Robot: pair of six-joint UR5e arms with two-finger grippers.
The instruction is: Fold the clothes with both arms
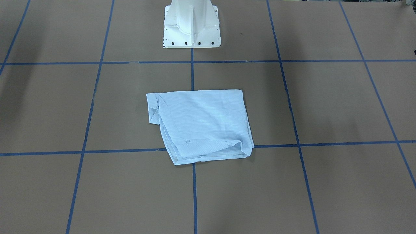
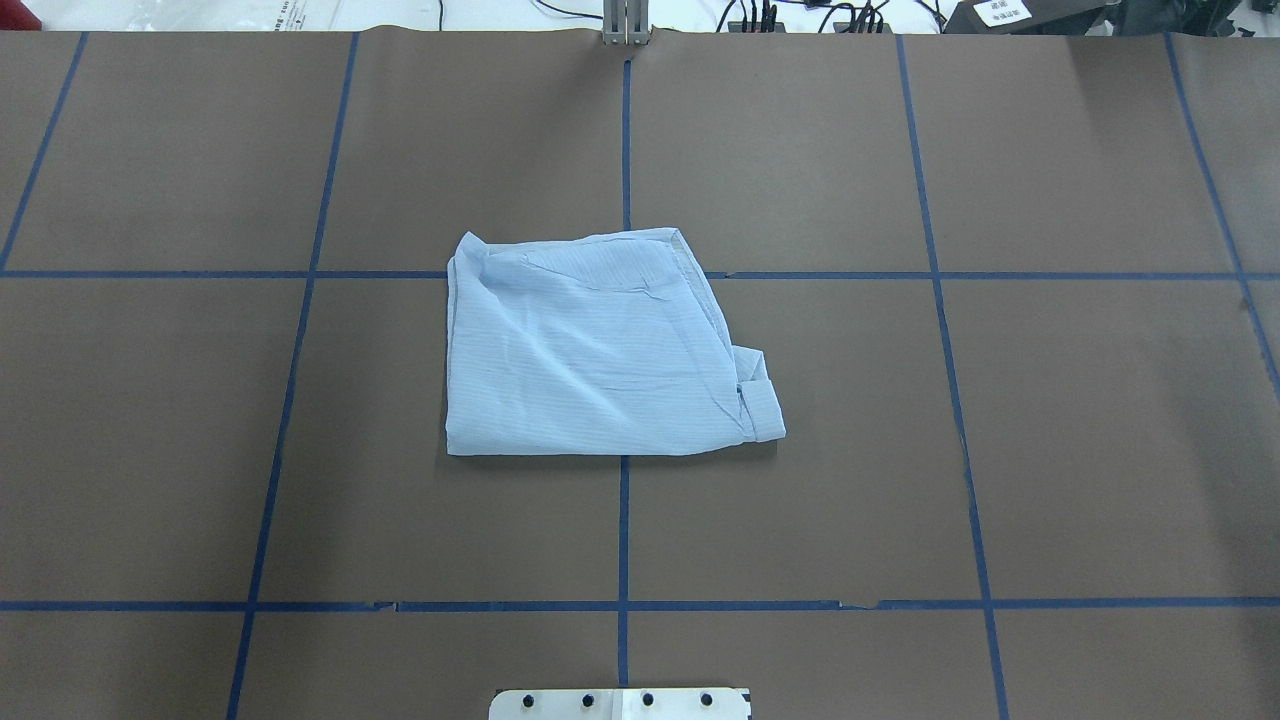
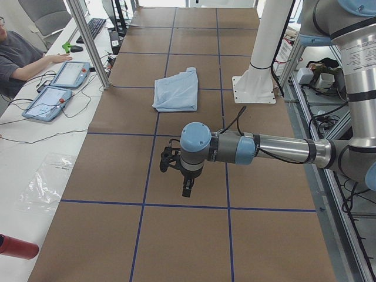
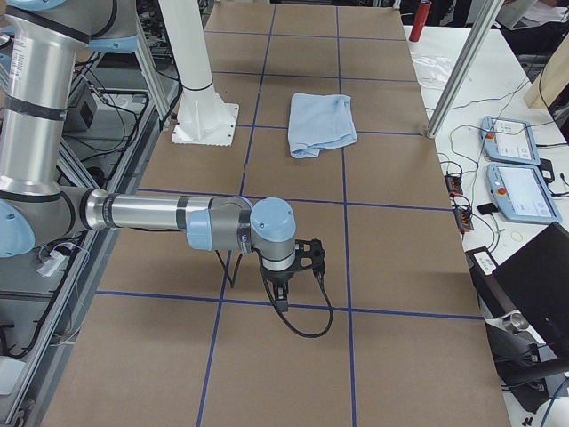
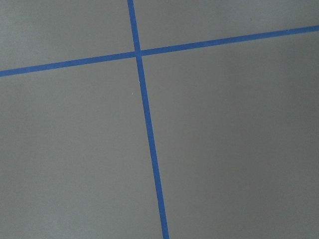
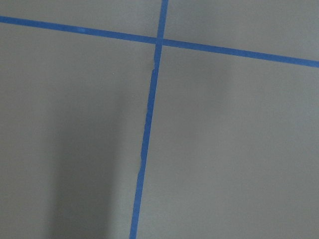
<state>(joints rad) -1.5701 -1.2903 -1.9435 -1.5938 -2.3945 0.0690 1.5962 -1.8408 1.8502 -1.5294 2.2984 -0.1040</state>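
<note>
Where it lies: the shirt [image 2: 600,350] is in the middle of the table [image 2: 1000,450], across a crossing of the blue tape [image 2: 625,150] lines and in front of the white pedestal [image 1: 191,26]. It lies folded to a rough rectangle.

Weight and stiffness: I judge it very light and limp. It has no body of its own, so it should sag from any point I lift.

Surface: thin woven cloth, pale blue with fine stripes and soft creases. The table cover is matte brown paper, so I expect the layers to slip on each other more than on the paper.

Shape: the edge near the robot is straight; the far edge shows loose layers, and a cuff [image 2: 760,400] sticks out on the robot's right.

Where to hold: two corners of one edge, one per arm, pinching all layers together — a shallow pinch may lift only the top one.

Left gripper [image 3: 187,189]: over bare table, well apart from the shirt; I cannot tell how far it is open.

Right gripper [image 4: 280,301]: the same at the other end — its opening I cannot tell, and I see no cloth at it.
</note>
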